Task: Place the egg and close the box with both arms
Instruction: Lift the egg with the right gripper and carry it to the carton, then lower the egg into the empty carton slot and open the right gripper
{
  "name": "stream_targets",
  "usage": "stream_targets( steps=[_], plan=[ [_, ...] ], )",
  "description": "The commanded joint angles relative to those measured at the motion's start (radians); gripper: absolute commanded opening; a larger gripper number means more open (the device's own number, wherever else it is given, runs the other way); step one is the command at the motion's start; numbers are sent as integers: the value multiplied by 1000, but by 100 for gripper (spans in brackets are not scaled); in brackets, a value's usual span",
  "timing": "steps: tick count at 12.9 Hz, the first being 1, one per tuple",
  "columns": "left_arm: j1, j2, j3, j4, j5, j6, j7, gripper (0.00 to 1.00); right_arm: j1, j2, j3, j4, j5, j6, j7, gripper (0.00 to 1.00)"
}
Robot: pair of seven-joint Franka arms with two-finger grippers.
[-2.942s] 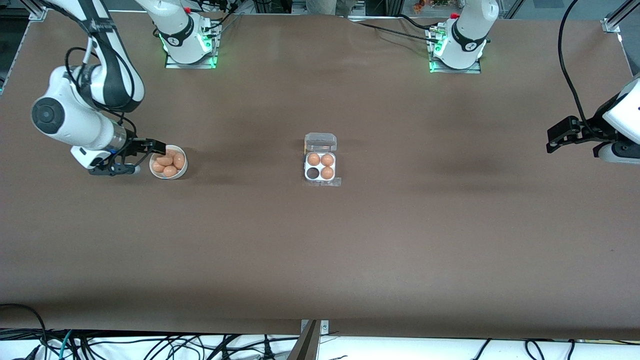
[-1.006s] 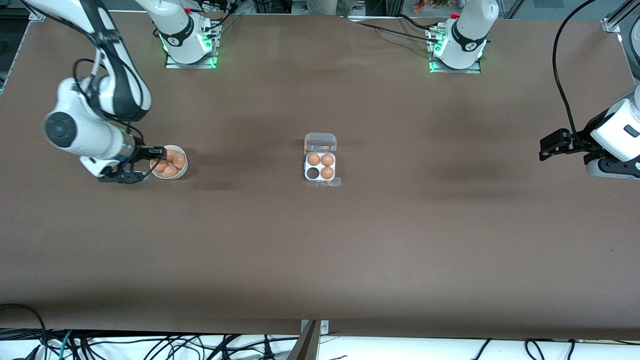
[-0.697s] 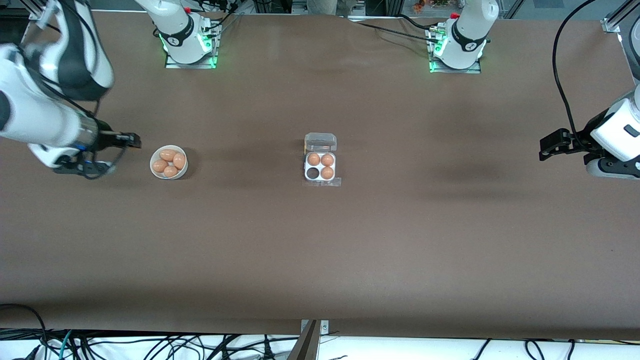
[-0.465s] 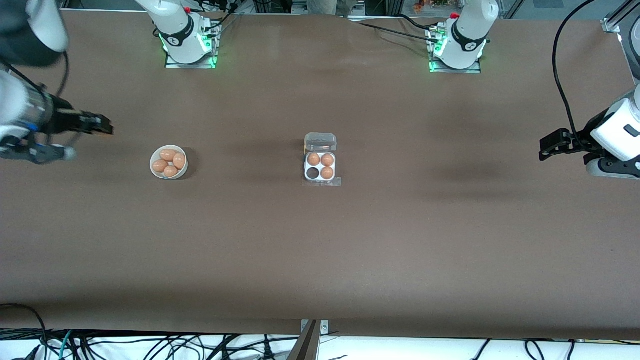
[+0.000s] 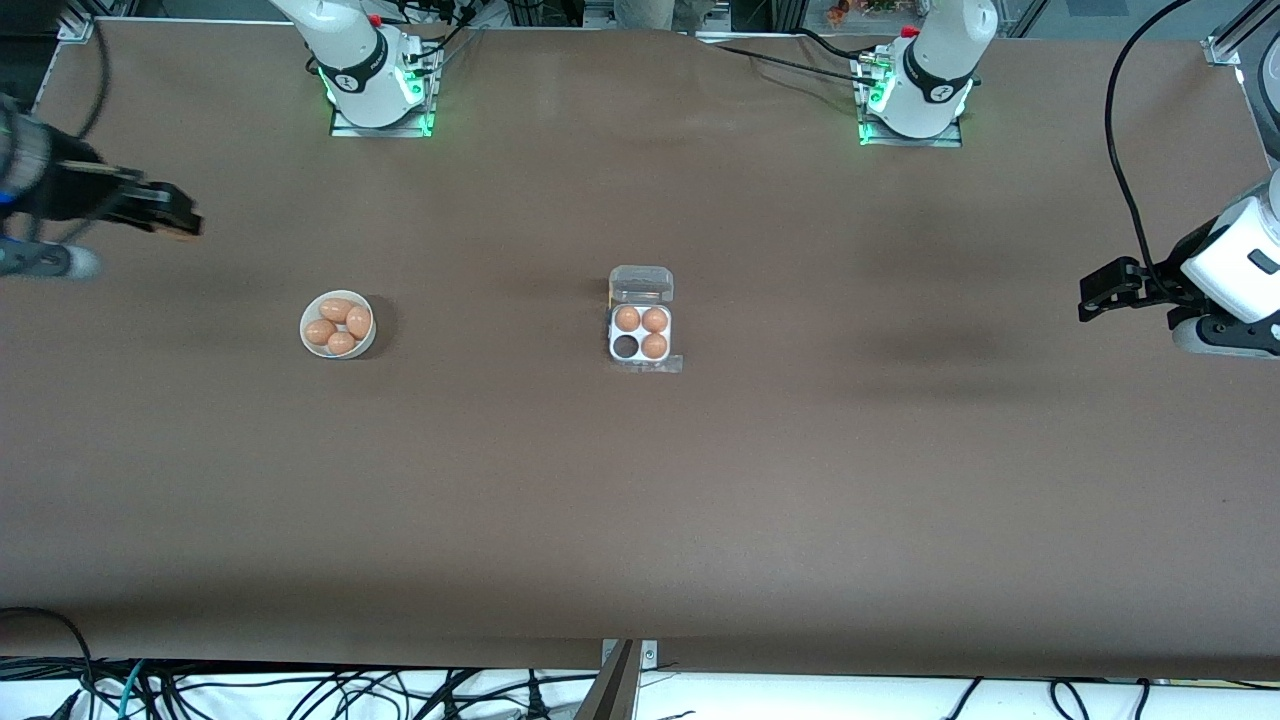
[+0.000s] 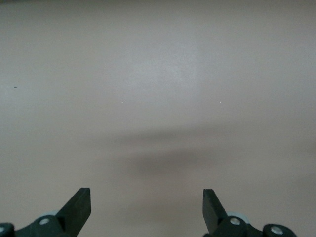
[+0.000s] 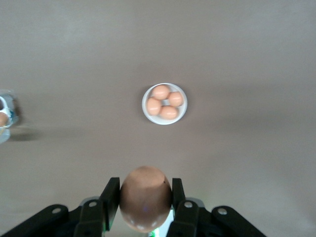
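Note:
The clear box point(image 5: 612, 335) sits mid-table with its lid point(image 5: 641, 284) open and lying flat. Three brown eggs fill its cells, and the cell point(image 5: 626, 346) nearer the front camera, toward the right arm's end, is empty. My right gripper point(image 5: 165, 212) is up in the air over the right arm's end of the table, away from the bowl. In the right wrist view it point(image 7: 145, 190) is shut on a brown egg point(image 7: 145, 202). My left gripper point(image 5: 1095, 295) waits over the left arm's end, open and empty point(image 6: 147, 207).
A white bowl point(image 5: 368, 343) with several brown eggs stands toward the right arm's end of the table. It also shows in the right wrist view point(image 7: 182, 114). The box's edge point(image 7: 6, 116) shows there too. Cables run along the table's front edge.
My right gripper closed on an egg in the bowl, lifted it and swung away toward the right arm's end. The bowl holds one egg fewer. The left arm shifted slightly, then held still.

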Motion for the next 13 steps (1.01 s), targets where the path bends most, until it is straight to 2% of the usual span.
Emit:
stream_targets(
  steps=[1,3,7,11,13],
  plan=[
    [0,14,-1,28,-10,-17,7,100,70,85,87,53,25,36,193,0],
    [-3,14,-1,31,-10,-17,5,100,169,156,108,53,25,130,326,0],
    [6,14,-1,28,-8,-17,10,100,353,335,106,53,21,384,518,0],
    [6,15,0,30,-8,-17,10,100,491,492,103,53,-59,582,607,0],
    [3,15,-1,28,-8,-17,8,100,526,568,101,53,-102,662,632,0]
  ],
)
